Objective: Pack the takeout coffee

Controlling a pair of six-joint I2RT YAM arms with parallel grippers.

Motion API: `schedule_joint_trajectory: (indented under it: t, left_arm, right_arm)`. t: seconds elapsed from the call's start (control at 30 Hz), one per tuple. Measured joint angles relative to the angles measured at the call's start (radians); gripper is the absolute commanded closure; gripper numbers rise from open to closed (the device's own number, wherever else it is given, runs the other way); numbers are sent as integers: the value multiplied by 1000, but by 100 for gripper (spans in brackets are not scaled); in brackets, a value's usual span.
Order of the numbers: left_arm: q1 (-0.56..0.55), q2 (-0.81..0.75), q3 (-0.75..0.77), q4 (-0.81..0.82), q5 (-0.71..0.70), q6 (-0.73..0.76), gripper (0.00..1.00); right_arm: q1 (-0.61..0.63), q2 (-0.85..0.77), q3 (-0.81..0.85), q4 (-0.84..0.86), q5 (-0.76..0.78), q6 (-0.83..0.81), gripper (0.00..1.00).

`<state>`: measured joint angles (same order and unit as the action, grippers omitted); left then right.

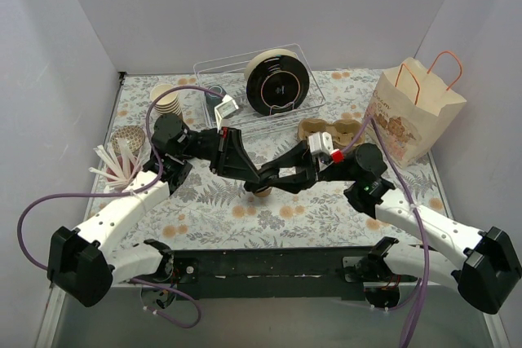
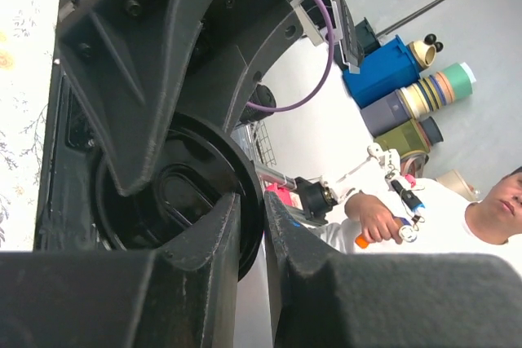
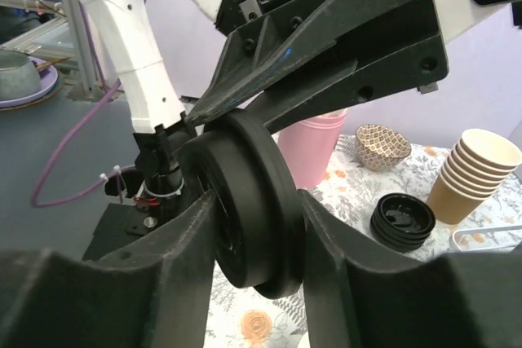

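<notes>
Mid-table, above the flowered cloth [image 1: 212, 201], we note the two arms meeting. The right gripper [image 3: 257, 205] is closing on the two faces of the coffee lid [image 3: 245, 160], a thick, round, matte-black disc with a raised rim, standing on edge. The left gripper [image 3: 200, 113] has its jaws almost together with a thin slit between, tips at the lid's rim. We cannot tell whether they pinch it, or whether a cup is attached. Beyond stand spare lids [image 3: 401, 219], stacked paper cups [image 3: 477, 173] and, far right, a paper bag [image 1: 416, 112].

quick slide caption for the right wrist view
Both arms' jaws meet at one black lid on edge; spare lids and stacked paper cups behind.
</notes>
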<state>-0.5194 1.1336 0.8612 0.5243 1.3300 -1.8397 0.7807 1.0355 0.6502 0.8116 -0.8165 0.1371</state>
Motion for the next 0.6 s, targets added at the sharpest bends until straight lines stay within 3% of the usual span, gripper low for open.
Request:
schedule_joint_trajectory:
  t: [0.03,0.1,0.13,0.2,0.37,0.6]
  left_arm:
    - [0,1,0,-5,3,6,92]
    - [0,2,3,-26,6,24,84]
    - [0,3,6,-41,6,40,75]
    - [0,8,27,-86,-2,80,56]
    - [6,46,133,-278,-79,230,28]
    - [37,90,362,-594,-454,541,21]
  right_arm:
    - [0,-8,-2,-14,-3,-5,64]
    - [0,-35,-11,-53,-6,-18,76]
    - [1,-51,-18,-78,-9,-21,88]
    - [6,-85,-32,-113,4,-26,99]
    - [6,-155,-43,-214,76,35,99]
    - [6,-201,-61,-352,219,264,97]
